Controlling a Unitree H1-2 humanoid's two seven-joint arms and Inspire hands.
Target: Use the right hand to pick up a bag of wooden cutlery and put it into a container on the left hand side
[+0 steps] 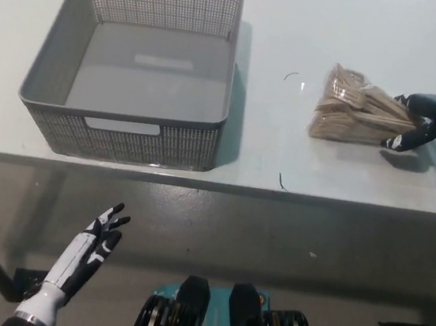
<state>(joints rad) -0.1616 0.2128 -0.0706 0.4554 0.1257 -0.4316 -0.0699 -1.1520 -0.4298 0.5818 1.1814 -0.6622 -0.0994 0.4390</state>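
I count one grey perforated basket point(148, 143), one clear bag of wooden cutlery point(353, 112) and one white table point(300, 29) before me.

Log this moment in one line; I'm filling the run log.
black right hand: grips clear bag of wooden cutlery, unlifted | grey perforated plastic basket: empty | white left hand: open, resting low

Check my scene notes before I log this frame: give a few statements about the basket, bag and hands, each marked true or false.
1. The basket holds nothing. True.
2. The bag of wooden cutlery lies inside the basket. False: it lies on the table, to the basket's right.
3. The right hand is closed on the bag's right end. True.
4. The left hand rests on the table. False: it is open, below the table's front edge.
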